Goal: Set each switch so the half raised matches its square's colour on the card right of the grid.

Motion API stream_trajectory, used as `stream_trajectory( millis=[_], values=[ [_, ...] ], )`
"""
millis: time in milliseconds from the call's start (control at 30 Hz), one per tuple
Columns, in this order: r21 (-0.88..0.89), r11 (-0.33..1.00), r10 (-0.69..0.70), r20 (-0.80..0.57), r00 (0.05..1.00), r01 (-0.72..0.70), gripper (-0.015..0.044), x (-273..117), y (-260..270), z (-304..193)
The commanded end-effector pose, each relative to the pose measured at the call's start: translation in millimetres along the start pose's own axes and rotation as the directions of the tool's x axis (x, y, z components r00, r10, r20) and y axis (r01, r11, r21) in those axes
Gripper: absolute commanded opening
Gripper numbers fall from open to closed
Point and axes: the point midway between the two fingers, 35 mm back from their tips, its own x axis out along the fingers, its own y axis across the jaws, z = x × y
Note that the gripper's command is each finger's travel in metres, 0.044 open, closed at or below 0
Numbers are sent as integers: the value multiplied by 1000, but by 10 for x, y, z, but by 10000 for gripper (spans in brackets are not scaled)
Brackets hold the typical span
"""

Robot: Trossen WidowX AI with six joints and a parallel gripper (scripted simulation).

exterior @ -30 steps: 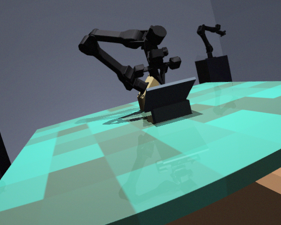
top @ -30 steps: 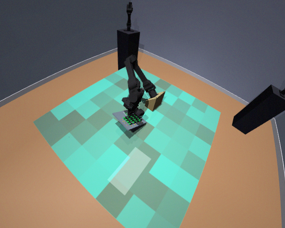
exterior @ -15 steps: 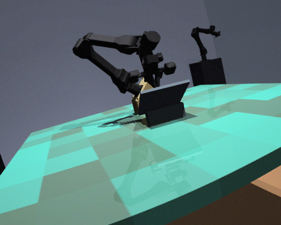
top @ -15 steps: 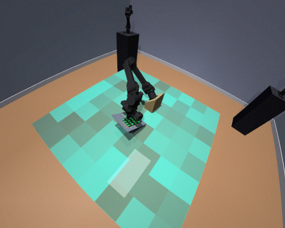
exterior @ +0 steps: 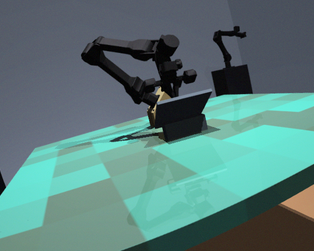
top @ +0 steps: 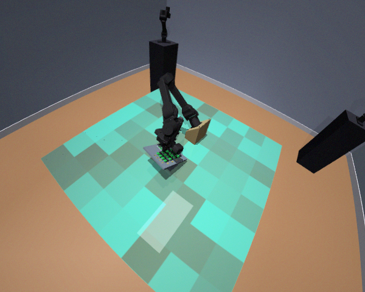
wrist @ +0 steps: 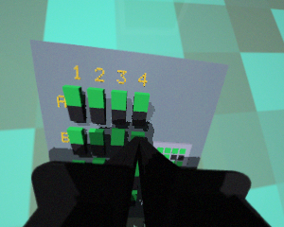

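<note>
The grey tilted panel (top: 151,151) (exterior: 182,107) (wrist: 189,90) carries a grid of green and dark grey switches. In the wrist view, switch A1 (wrist: 74,101), A2 (wrist: 97,104), A3 (wrist: 118,105) and A4 (wrist: 141,105) show in full. Row B shows below them, with B4 (wrist: 138,134) partly behind the fingertips. The lower rows are mostly hidden by the fingers. The small card (wrist: 172,145) is right of the grid; its far row is all green, its lower part is hidden. My gripper (wrist: 138,141) is shut and empty, its tips over or at column 4 near row B; contact cannot be told.
A tan wedge-shaped block (top: 196,133) (exterior: 151,117) stands by the arm's base, close to the panel. A pale rectangle (top: 166,221) lies on the chequered table on the panel's far side. Other arms stand on black pillars (top: 162,59) (top: 330,144) away from the panel.
</note>
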Motion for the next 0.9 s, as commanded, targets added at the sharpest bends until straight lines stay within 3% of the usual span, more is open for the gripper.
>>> stream_trajectory(
  millis=[0, 867],
  values=[
    [-5, 1000, 4, -2, 1000, -4, 0, 5, 8, -12],
    [-5, 1000, 4, -2, 1000, -4, 0, 35, 8, -11]
  ],
)
